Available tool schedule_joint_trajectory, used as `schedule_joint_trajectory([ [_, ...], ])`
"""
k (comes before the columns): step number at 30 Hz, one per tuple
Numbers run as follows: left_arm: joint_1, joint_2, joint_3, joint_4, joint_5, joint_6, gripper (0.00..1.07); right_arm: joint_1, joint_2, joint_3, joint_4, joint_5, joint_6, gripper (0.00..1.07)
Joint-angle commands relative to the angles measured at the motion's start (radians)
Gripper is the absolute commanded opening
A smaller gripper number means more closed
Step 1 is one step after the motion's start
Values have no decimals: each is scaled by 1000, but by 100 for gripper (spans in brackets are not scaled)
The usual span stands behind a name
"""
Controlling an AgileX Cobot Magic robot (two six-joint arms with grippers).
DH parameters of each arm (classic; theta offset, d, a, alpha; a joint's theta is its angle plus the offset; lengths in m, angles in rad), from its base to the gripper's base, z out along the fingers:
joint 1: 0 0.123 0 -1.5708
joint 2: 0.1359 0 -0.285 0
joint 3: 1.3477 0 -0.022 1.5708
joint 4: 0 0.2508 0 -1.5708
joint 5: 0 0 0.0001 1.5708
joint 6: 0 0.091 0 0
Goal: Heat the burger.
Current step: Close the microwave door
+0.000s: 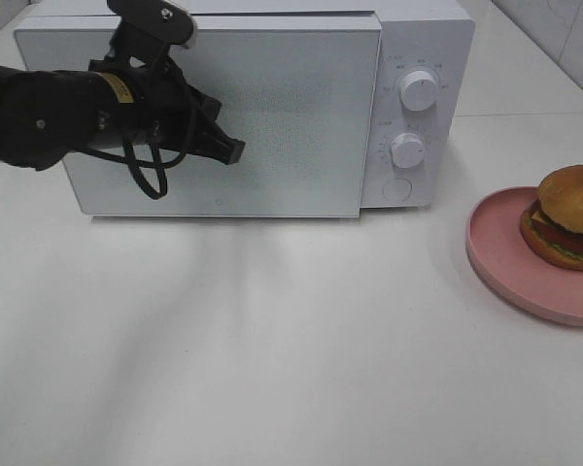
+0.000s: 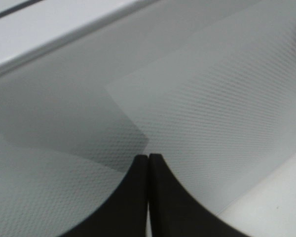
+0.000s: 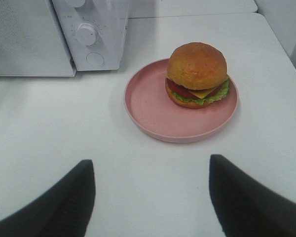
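Observation:
The burger (image 1: 569,216) with a golden-brown bun and red, green and yellow filling sits on a pink round plate (image 1: 505,254) at the right edge of the table. It also shows in the right wrist view (image 3: 197,75), on the far side of the plate (image 3: 153,106). A white microwave (image 1: 272,107) stands at the back with its door slightly ajar. My left gripper (image 1: 231,149) is shut and empty, its tip right in front of the door's glass (image 2: 197,113). My right gripper (image 3: 152,190) is open and empty, well short of the plate.
The microwave has two knobs (image 1: 419,89) and a round button (image 1: 396,188) on its right panel. White tabletop (image 1: 272,330) spreads in front. A tiled wall shows at the back right.

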Motion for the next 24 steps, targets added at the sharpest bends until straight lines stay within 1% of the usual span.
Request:
schedule_joint_trajectory([
  [1, 4, 15, -50, -21, -79, -5, 0, -7, -25, 2, 5, -14, -13, 63],
  [2, -2, 33, -87, -21, -60, -5, 0, -7, -25, 2, 5, -14, -13, 63],
  [3, -2, 33, -87, -21, -60, -5, 0, -7, -25, 2, 5, -14, -13, 63],
  [5, -17, 63, -147, -21, -28, -5, 0, -7, -25, 2, 5, -14, -13, 63],
  [6, -17, 63, -147, -21, -28, -5, 0, -7, -25, 2, 5, -14, -13, 63],
  [7, -23, 77, -179, -22, -14, -5, 0, -7, -25, 2, 5, -14, -13, 63],
  [8, -23, 77, -179, -22, -14, -5, 0, -7, -25, 2, 5, -14, -13, 63],
  [9, -33, 94, -213, -22, 5, -5, 0, -7, -25, 2, 5, -14, -13, 63],
  [12, -35, 104, -233, -22, 18, -5, 0, -7, -25, 2, 5, -14, -13, 63],
  [13, -44, 121, -266, -22, 42, -5, 0, -7, -25, 2, 5, -14, -13, 63],
  [14, -44, 121, -266, -22, 42, -5, 0, -7, -25, 2, 5, -14, -13, 63],
  [15, -47, 138, -296, -22, 67, -5, 0, -7, -25, 2, 5, -14, -13, 63],
  [16, -47, 138, -296, -22, 67, -5, 0, -7, -25, 2, 5, -14, -13, 63],
  [17, -57, 150, -325, -22, 91, -5, 0, -7, -25, 2, 5, -14, -13, 63],
  [21, -65, 157, -359, -22, 150, -3, 0, -7, -25, 2, 5, -14, -13, 63],
  [22, -70, 157, -369, -22, 199, -3, 0, -7, -25, 2, 5, -14, -13, 63],
  [24, -70, 157, -369, -22, 199, -3, 0, -7, -25, 2, 5, -14, -13, 63],
])
